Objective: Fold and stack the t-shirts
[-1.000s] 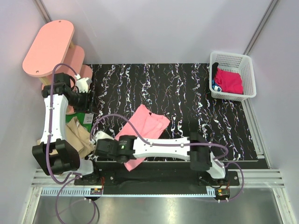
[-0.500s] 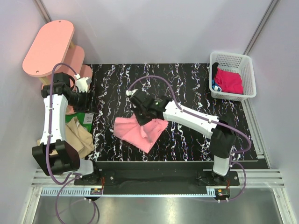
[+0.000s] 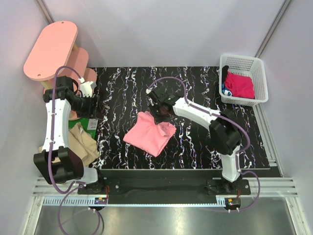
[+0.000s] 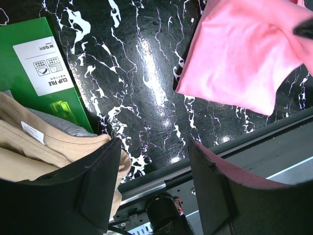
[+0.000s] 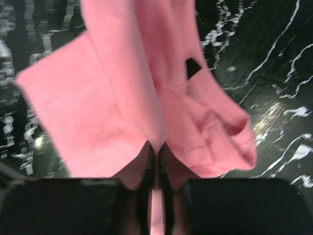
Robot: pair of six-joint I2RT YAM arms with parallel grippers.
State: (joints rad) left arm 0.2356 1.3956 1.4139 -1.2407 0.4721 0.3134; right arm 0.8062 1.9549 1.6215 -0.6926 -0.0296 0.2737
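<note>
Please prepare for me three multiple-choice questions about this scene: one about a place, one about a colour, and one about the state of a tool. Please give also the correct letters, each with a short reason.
1. Where does the magenta-red t-shirt lie?
A. in the white basket
B. beside it
C. beneath it

2. The right tool pinches a t-shirt of which colour?
A. tan-beige
B. salmon-pink
C. white

3. In what state is the left tool?
A. open, holding nothing
B. shut on cloth
C. shut on nothing

Answers:
1 A: the top view shows it inside the basket's walls.
2 B: the right wrist view shows the salmon-pink t-shirt between the closed fingers.
3 A: the left wrist view shows its fingers wide apart, with only bare table between them.
</note>
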